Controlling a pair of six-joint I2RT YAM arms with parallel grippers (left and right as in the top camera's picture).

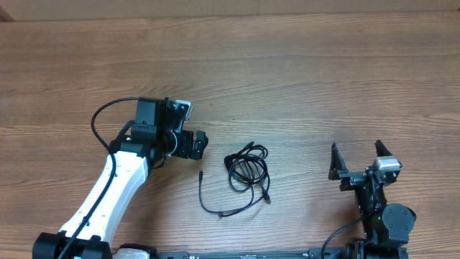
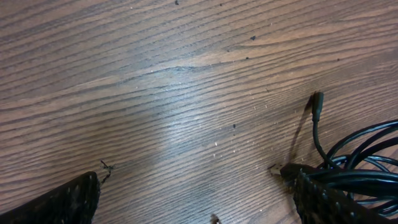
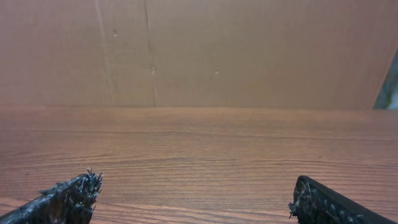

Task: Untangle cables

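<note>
The cables (image 1: pixel 248 167) lie as a small bundle of thin black loops at the table's middle. One loose cord (image 1: pixel 219 208) curves out from it toward the front left. My left gripper (image 1: pixel 200 144) is open and empty just left of the bundle, low over the table. In the left wrist view the loops (image 2: pixel 364 152) lie by the right finger, with a small black plug (image 2: pixel 317 102) and a silver-tipped plug (image 2: pixel 277 168) beside it; the jaws (image 2: pixel 198 180) hold nothing. My right gripper (image 1: pixel 356 149) is open and empty at the front right, apart from the cables (image 3: pixel 198 183).
The wooden table (image 1: pixel 302 79) stretches wide behind and to both sides. A brown board wall (image 3: pixel 205 50) stands beyond the table's far edge. A thick black wire (image 1: pixel 100 119) loops off the left arm.
</note>
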